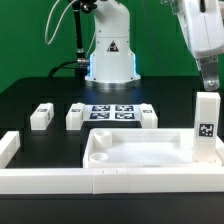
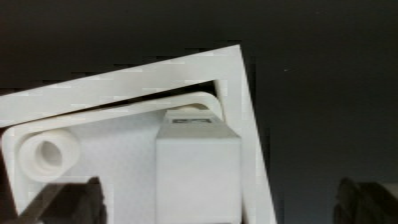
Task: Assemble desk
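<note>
The desk panel point(image 1: 140, 150), a white tray with a raised rim, lies at the front of the table. One white leg point(image 1: 206, 125) with a tag stands upright at the panel's corner on the exterior view's right. My gripper point(image 1: 208, 84) hangs just above that leg. In the wrist view the leg point(image 2: 196, 165) stands in the panel's corner point(image 2: 187, 72), next to a round socket point(image 2: 54, 155). My gripper point(image 2: 214, 205) is open; the dark fingers point(image 2: 68, 200) stand wide on either side of the leg, apart from it. Three more legs point(image 1: 41, 116), point(image 1: 75, 117), point(image 1: 147, 116) lie on the table.
The marker board point(image 1: 112, 111) lies flat between the loose legs, in front of the robot base point(image 1: 110, 55). White border wall segments run along the front point(image 1: 100, 182) and along the exterior view's left point(image 1: 8, 150).
</note>
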Controlling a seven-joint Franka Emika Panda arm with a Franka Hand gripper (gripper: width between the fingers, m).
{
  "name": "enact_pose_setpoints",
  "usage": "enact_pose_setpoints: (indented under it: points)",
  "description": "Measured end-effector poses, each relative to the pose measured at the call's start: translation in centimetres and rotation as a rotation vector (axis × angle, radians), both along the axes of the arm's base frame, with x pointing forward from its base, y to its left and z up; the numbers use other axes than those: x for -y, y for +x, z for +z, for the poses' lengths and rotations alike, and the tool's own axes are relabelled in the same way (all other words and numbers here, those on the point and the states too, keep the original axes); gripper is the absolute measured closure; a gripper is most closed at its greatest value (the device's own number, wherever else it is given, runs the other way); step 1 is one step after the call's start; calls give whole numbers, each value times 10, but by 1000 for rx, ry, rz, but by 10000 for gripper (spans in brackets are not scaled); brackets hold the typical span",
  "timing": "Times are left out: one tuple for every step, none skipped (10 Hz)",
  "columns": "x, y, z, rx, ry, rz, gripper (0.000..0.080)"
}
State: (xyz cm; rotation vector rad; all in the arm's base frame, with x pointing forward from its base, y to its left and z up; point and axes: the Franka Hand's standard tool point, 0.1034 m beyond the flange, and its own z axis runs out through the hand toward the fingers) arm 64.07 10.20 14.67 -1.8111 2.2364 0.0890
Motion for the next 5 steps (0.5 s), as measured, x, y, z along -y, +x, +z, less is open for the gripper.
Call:
enact_pose_setpoints:
  points:
    - [0, 0, -1, -1, 0, 2, 150]
    - [0, -1, -1, 0, -1, 8, 150]
    - [0, -1, -2, 9, -9, 53, 150]
    - [1, -8, -2, 13, -17, 99, 150]
    - [2, -23, 0, 10, -23, 146, 150]
